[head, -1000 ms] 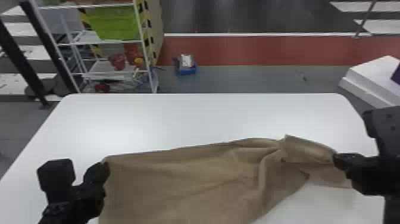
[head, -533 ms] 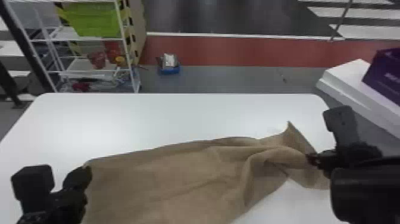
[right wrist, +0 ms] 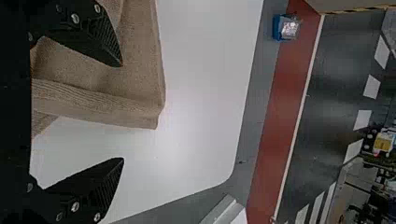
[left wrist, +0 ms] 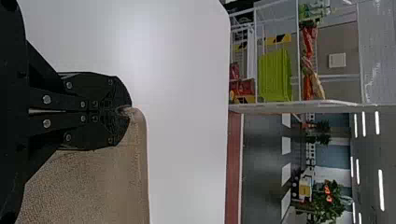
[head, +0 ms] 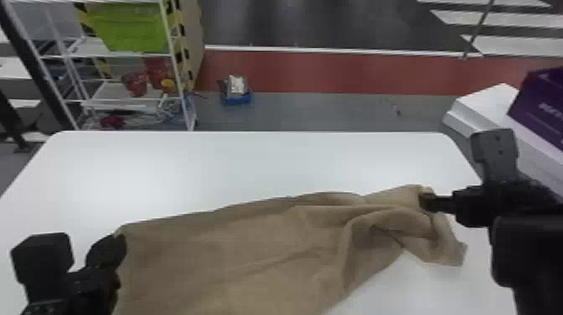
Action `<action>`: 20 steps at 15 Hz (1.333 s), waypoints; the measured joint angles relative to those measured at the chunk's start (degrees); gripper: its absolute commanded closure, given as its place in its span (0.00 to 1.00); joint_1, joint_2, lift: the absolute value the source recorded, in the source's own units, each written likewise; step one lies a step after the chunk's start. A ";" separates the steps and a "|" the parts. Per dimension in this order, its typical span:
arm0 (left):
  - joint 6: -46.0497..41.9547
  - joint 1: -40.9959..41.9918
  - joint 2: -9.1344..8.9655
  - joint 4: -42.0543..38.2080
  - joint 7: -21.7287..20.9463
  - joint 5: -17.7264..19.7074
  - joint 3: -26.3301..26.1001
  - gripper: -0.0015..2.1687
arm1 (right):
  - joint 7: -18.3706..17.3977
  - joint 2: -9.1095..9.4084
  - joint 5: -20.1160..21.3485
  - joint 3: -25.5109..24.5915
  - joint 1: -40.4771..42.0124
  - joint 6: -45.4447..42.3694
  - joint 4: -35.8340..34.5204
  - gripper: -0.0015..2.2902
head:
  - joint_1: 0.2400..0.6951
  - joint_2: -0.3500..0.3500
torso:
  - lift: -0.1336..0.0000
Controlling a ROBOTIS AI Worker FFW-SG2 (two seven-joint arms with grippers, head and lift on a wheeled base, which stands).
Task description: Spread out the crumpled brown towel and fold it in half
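One brown towel [head: 251, 251], lying across my table [head: 251, 167], well short of the far edge: flatter toward the left edge, rumpled in folds toward the right edge. One left gripper [head: 116, 248], mine: fingers pressed together, pinching the towel's far left corner. One right gripper [head: 425, 202], mine: fingers spread, at the towel's right end.

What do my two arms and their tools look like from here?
Both arms are black with blocky, angular housings. The left tool and right tool each have flat, dark, tapering fingers with ridged inner faces and round silver screw heads.
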 measured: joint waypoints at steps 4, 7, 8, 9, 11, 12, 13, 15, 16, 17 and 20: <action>0.00 0.13 0.00 -0.13 -0.07 -0.40 -0.33 0.67 | 3.17 -0.65 -6.40 -6.56 -5.33 -9.37 10.43 0.15 | 1.00 0.39 | 0.07; 0.00 0.13 0.00 0.09 -0.11 -0.74 -0.53 0.67 | 8.11 -1.97 -12.12 -10.68 -8.66 -9.66 15.80 0.15 | 1.00 0.38 | 0.07; 0.00 0.10 0.00 0.15 -0.16 -0.77 -0.53 0.67 | 8.43 -2.53 -13.75 -11.56 -9.13 -9.07 16.68 0.15 | 1.00 0.38 | 0.07; 0.00 0.07 0.00 0.18 -0.18 -0.79 -0.53 0.67 | 8.60 -3.05 -14.87 -12.12 -9.53 -8.49 17.74 0.15 | 1.00 0.37 | 0.07; 0.00 0.04 0.00 0.22 -0.25 -0.79 -0.55 0.67 | 9.19 -3.70 -15.67 -12.63 -10.69 -7.09 20.81 0.15 | 1.00 0.37 | 0.07; -0.03 0.02 0.00 0.27 -0.27 -0.79 -0.58 0.67 | 9.24 -4.05 -15.90 -12.59 -11.07 -6.80 22.57 0.15 | 1.00 0.36 | 0.07; -0.08 -0.03 0.00 0.35 -0.31 -0.79 -0.60 0.67 | 9.18 -4.25 -16.04 -12.36 -11.20 -7.18 24.03 0.15 | 1.00 0.36 | 0.07; -0.16 -0.11 0.00 0.44 -0.34 -0.79 -0.62 0.67 | 8.94 -4.34 -16.12 -11.98 -11.48 -8.71 26.06 0.15 | 1.00 0.36 | 0.07; -0.17 -0.12 0.00 0.45 -0.34 -0.79 -0.62 0.67 | 8.76 -4.34 -16.14 -11.92 -11.76 -9.37 26.73 0.15 | 1.00 0.37 | 0.07; -0.17 -0.10 0.00 0.47 -0.34 -0.79 -0.62 0.67 | 8.53 -4.33 -16.16 -11.94 -12.02 -10.11 27.23 0.15 | 1.00 0.37 | 0.07; -0.30 -0.03 0.00 0.81 -0.40 -0.79 -0.62 0.67 | 8.10 -4.32 -15.74 -11.95 -13.33 -11.15 29.39 0.15 | 1.00 0.36 | 0.07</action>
